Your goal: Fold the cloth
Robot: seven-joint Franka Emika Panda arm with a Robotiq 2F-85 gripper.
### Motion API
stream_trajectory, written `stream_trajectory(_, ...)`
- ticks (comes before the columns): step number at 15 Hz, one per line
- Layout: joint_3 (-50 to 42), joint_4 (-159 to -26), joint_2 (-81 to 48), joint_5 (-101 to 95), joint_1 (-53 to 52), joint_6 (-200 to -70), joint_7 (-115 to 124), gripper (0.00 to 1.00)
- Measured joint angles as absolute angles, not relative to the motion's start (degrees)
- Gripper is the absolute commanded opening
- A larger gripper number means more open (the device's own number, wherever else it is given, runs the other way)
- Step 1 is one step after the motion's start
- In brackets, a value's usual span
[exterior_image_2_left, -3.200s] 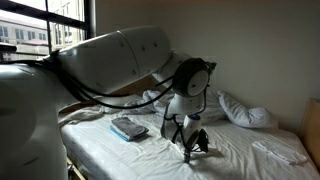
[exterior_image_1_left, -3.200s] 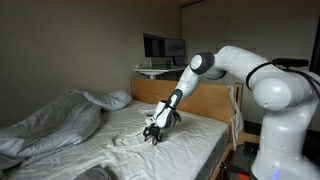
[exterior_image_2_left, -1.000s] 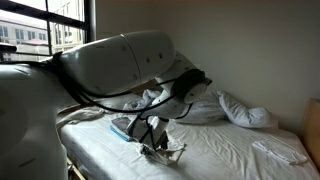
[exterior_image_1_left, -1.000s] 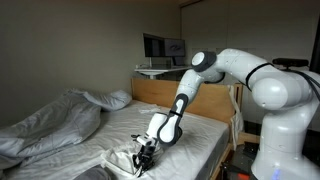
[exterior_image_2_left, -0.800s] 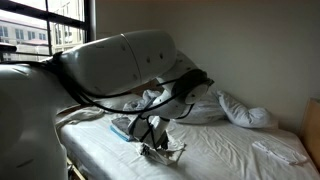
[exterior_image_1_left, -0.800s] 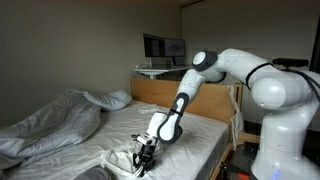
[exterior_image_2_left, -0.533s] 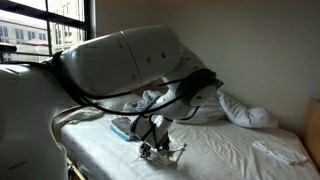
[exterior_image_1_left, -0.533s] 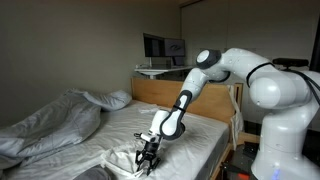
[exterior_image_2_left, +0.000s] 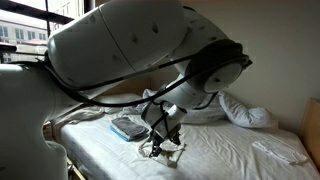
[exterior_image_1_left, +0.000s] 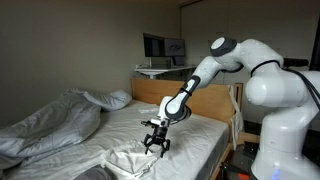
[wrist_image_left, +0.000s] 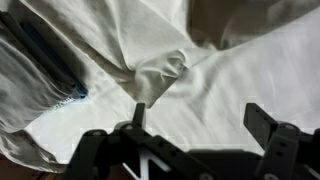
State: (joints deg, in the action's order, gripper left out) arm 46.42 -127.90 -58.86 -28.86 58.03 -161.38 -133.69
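**A:** So, where does the gripper (wrist_image_left: 195, 110) stand?

**B:** Wide open. Its fingers (wrist_image_left: 265, 125) are spread apart with nothing between them. It hangs just above the cloth (wrist_image_left: 165, 70), pointing down at a pinched-up ridge of wrinkles.

**A:** And where is the cloth on the bed (exterior_image_1_left: 195, 135)?

**B:** In an exterior view it lies rumpled toward the bed's near edge, right under the gripper. Whether the fingertips touch the fabric, I cannot tell.

**A:** Anything close by?

**B:** A flat blue-grey object (exterior_image_2_left: 128, 128) rests on the bed near the gripper, toward a side edge. In the wrist view a sliver of blue shows at the cloth's border.

**A:** Farther back?

**B:** A thick duvet (exterior_image_1_left: 50, 125) is heaped along the far side edge, well apart from the gripper. A pale pillow (exterior_image_1_left: 118, 99) sits by the duvet's upper end. Beyond that the wooden headboard (exterior_image_1_left: 205, 100) closes off the bed's head edge. A dark screen (exterior_image_1_left: 163, 46) stands behind it.
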Motion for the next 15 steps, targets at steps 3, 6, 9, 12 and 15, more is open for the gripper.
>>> stream_trajectory(3,50.2,-127.0,-56.3,-25.5,61.7,-159.4,-139.6,1.00)
stream_trajectory(6,49.7,-121.1,-56.8,-23.3,56.1,-159.4,-141.2,1.00)
stream_trajectory(9,47.7,-116.3,-56.9,-21.4,49.7,-159.4,-142.0,1.00)
stream_trajectory(12,44.9,-113.1,-56.8,-19.7,45.0,-159.5,-142.1,1.00)
stream_trajectory(15,44.1,-112.3,-56.8,-19.6,44.0,-159.5,-142.1,1.00)
